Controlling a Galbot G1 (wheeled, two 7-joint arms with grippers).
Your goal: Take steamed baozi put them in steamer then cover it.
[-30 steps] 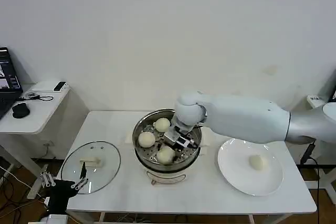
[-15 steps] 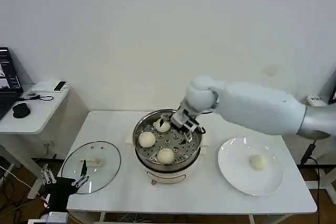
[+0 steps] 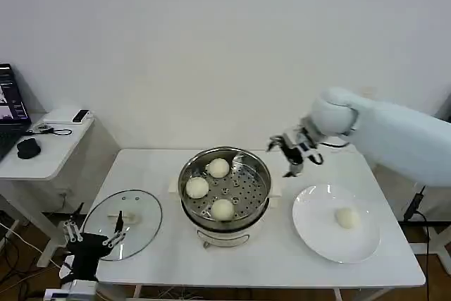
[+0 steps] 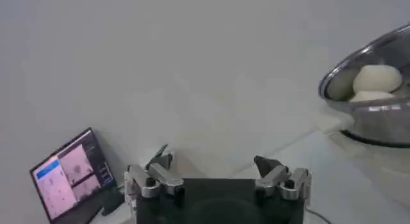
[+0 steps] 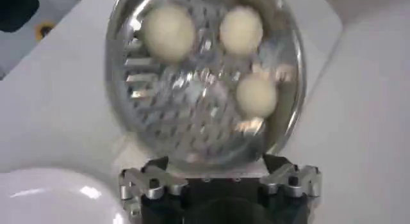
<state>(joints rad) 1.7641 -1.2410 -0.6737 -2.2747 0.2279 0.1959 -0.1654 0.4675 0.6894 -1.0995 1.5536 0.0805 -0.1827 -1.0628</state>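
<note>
Right gripper (image 3: 287,154): fingers spread apart with nothing between them, held in the air above the table, between the steamer and the plate, on the wall side of both.
Right gripper, wrist view (image 5: 218,174): both finger roots stand wide apart at the near edge, with the steamer's tray beyond them.
Left gripper (image 3: 91,236): held up in the air at the table's front left corner, just in front of the cover's near rim; fingers spread and empty.
Left gripper, wrist view (image 4: 214,171): the two fingers are well apart, with the laptop off to one side beyond them.
Steamer (image 3: 261,201): on the table to the left of the right gripper and lower than it, uncovered, the perforated tray in sight.
Steamed baozi in steamer (image 3: 218,168): three buns on the tray, apart from one another, all left of the right gripper.
Fourth steamed baozi (image 3: 344,218): alone on the plate, below and to the right of the right gripper.
Plate (image 3: 310,227): white, flat on the table, near the steamer's right side.
Cover (image 3: 144,223): lying flat on the table left of the steamer, handle up, just beyond the left gripper.
Table (image 3: 275,262): white, bearing the steamer, plate and cover.
Laptop (image 4: 67,180): open, screen lit, on a side desk.
</note>
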